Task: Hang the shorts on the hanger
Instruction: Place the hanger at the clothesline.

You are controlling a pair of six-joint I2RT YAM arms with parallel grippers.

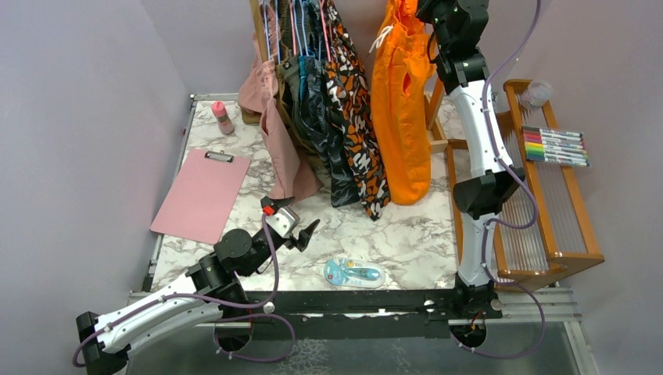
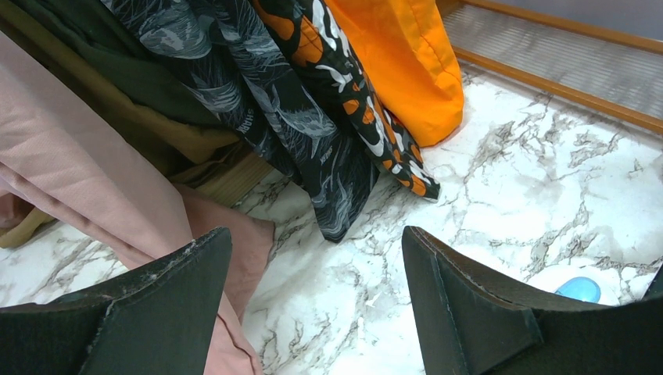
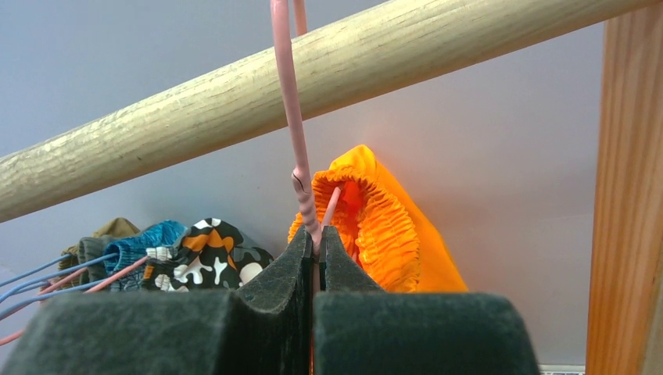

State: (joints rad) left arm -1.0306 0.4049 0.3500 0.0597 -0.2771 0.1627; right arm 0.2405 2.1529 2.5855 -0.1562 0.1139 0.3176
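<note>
Hanging the loaded hanger looks like the step in hand. Your right tool (image 3: 317, 234) is clenched on the twisted neck of the pink hanger (image 3: 285, 94), just below the wooden rail (image 3: 438, 47). The wire runs up across the front of the rail and out of the top of the wrist view, so you cannot confirm from here that the hook sits fully over it.

The orange shorts (image 3: 383, 226) are on the hanger. Their gathered waistband is just behind your right tool and under the rail, and the legs drop straight down from the rail's right end.

Next, I judge, you need to seat the hook, then let go gently and back off without dragging the wire along the rail.

Your left tool (image 2: 317, 234) is released, its jaws wide apart and holding nothing, far below the rail and well above the worktop (image 1: 406, 234).
</note>
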